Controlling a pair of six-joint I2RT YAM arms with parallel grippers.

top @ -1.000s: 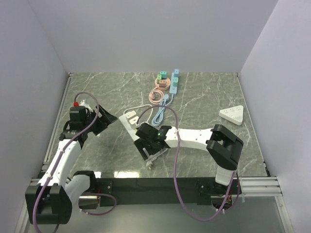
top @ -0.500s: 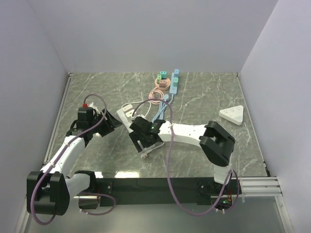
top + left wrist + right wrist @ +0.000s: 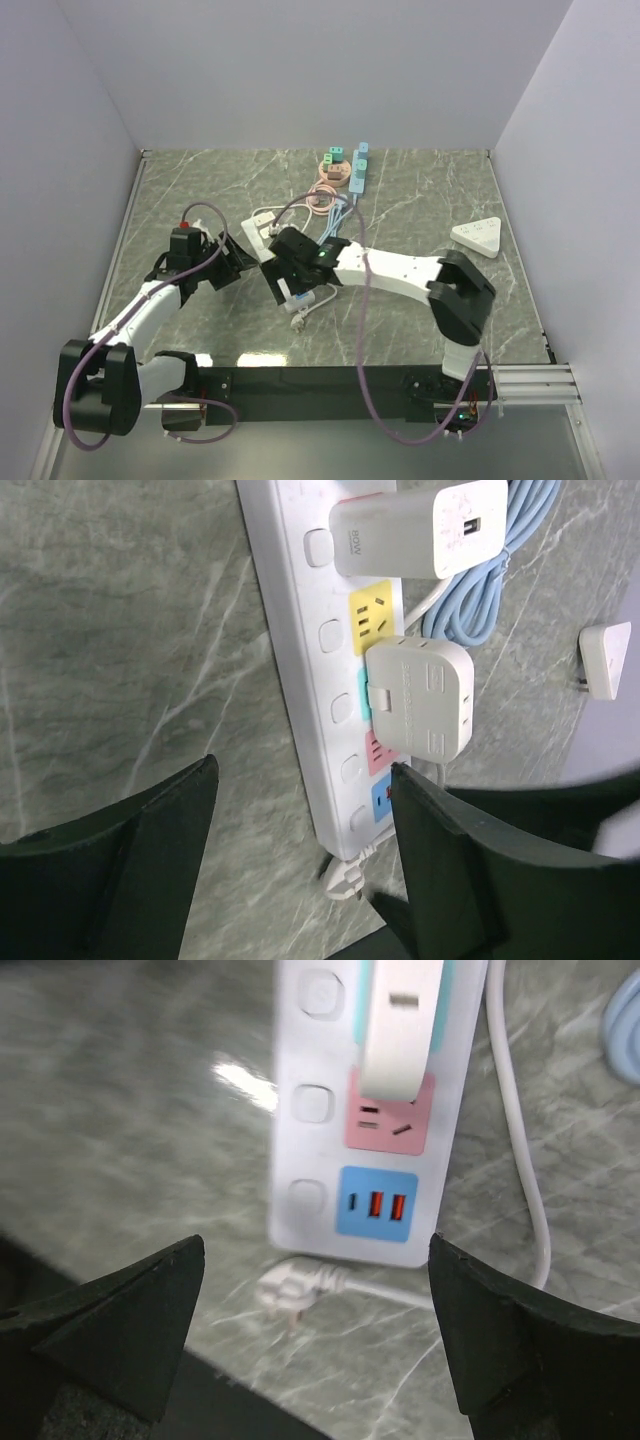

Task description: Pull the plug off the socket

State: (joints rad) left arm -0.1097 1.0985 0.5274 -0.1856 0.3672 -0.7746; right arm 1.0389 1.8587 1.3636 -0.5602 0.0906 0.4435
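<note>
Two grippers stand open over the near end of one white power strip (image 3: 300, 680), and neither has hold of anything. Your left gripper (image 3: 302, 770) spreads its black fingers (image 3: 120, 860) wide, with the strip's end lying between them in the wrist view. The fingertip at the right of that frame sits just beside the lower corner of the white square adapter plug (image 3: 415, 695); whether the two touch cannot be told. Your right gripper (image 3: 315, 1245) is spread wider, hanging above the strip's pink socket (image 3: 390, 1125) and blue USB panel (image 3: 375, 1203).

The adapter plug is seated in the strip, covering the teal socket and the upper edge of the pink one. Above it in the left wrist view comes a bare yellow socket (image 3: 368, 620), then a white USB charger block (image 3: 420, 525), also plugged in. The strip's own white cord plug (image 3: 300, 1285) lies on the green marbled table (image 3: 420, 200) just past the strip's end.

A coiled pale blue cable (image 3: 520, 560) rests beside the strip, and a white triangular block lies at the right edge of the left wrist frame. From overhead, both grippers meet left of centre, and the white triangular block (image 3: 477, 236) sits well apart at the right.
</note>
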